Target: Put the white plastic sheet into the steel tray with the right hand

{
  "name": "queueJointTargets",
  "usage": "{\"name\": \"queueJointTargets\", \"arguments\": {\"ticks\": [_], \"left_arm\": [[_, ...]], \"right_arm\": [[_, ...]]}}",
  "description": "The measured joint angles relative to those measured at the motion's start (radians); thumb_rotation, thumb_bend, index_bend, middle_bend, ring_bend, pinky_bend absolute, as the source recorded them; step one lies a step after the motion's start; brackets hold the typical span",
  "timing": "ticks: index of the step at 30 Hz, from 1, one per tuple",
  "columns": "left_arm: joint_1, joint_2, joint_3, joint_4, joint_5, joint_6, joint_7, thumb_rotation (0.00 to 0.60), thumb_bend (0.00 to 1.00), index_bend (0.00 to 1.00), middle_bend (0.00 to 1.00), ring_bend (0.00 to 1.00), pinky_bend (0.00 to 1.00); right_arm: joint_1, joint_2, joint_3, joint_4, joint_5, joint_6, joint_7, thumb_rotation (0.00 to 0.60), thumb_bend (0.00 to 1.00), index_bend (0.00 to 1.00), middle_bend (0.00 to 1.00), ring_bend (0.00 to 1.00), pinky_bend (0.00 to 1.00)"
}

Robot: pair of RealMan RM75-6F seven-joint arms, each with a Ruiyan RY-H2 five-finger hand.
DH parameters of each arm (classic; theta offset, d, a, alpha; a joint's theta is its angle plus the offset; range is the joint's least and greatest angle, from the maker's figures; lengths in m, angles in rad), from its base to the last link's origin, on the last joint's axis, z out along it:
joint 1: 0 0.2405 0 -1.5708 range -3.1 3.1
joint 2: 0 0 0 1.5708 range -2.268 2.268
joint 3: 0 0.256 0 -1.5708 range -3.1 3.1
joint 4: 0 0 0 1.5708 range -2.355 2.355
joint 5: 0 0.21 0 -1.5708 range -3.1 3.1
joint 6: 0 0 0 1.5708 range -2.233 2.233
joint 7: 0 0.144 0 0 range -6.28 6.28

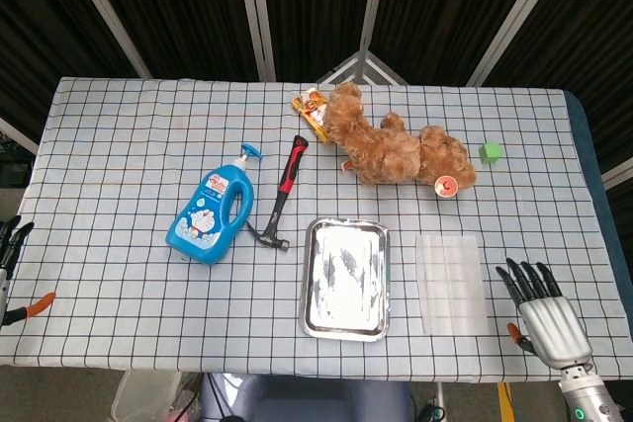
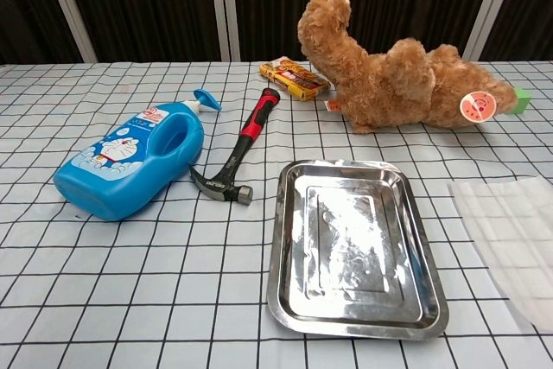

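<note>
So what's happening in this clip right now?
Nothing is being held yet. The right robot hand hovers with fingers spread at the table's near edge, just right of the white plastic sheet, which lies flat on the checked cloth beside the empty steel tray. The left robot hand sits idle at the far left edge. The teddy bear, hammer and blue bottle lie untouched.

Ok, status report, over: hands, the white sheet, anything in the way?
Right hand open, beside the white plastic sheet, not touching. Left hand open at the table edge. Sheet flat, right of the steel tray. Nothing between them.
</note>
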Motion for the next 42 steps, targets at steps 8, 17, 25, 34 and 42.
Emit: {"name": "queueJointTargets", "arguments": {"ticks": [8, 17, 25, 34, 42], "left_arm": [[-0.002, 0.006, -0.003, -0.007, 0.003, 0.002, -0.007, 0.600, 0.00, 0.00, 0.00, 0.00, 0.00], [-0.008, 0.047, 0.001, -0.069, 0.021, -0.004, -0.011, 0.600, 0.00, 0.00, 0.00, 0.00, 0.00], [-0.009, 0.056, 0.004, -0.090, 0.028, -0.003, -0.001, 0.600, 0.00, 0.00, 0.00, 0.00, 0.00], [-0.008, 0.050, 0.004, -0.089, 0.029, 0.000, -0.001, 0.600, 0.00, 0.00, 0.00, 0.00, 0.00], [-0.009, 0.045, 0.003, -0.083, 0.023, -0.004, -0.002, 0.600, 0.00, 0.00, 0.00, 0.00, 0.00]], "right_arm": [[-0.011, -0.116, -0.013, 0.041, 0.014, -0.017, -0.106, 0.600, 0.36, 0.00, 0.00, 0.00, 0.00], [-0.029, -0.138, -0.041, 0.054, 0.023, -0.029, -0.135, 0.600, 0.36, 0.00, 0.00, 0.00, 0.00], [-0.037, -0.133, -0.050, 0.038, 0.037, -0.038, -0.179, 0.600, 0.36, 0.00, 0.00, 0.00, 0.00], [-0.018, -0.190, -0.022, 0.132, 0.064, -0.064, -0.178, 0.600, 0.36, 0.00, 0.00, 0.00, 0.00], [0.000, -0.224, -0.006, 0.171, 0.098, -0.102, -0.180, 0.600, 0.36, 0.01, 0.00, 0.00, 0.00]]}}
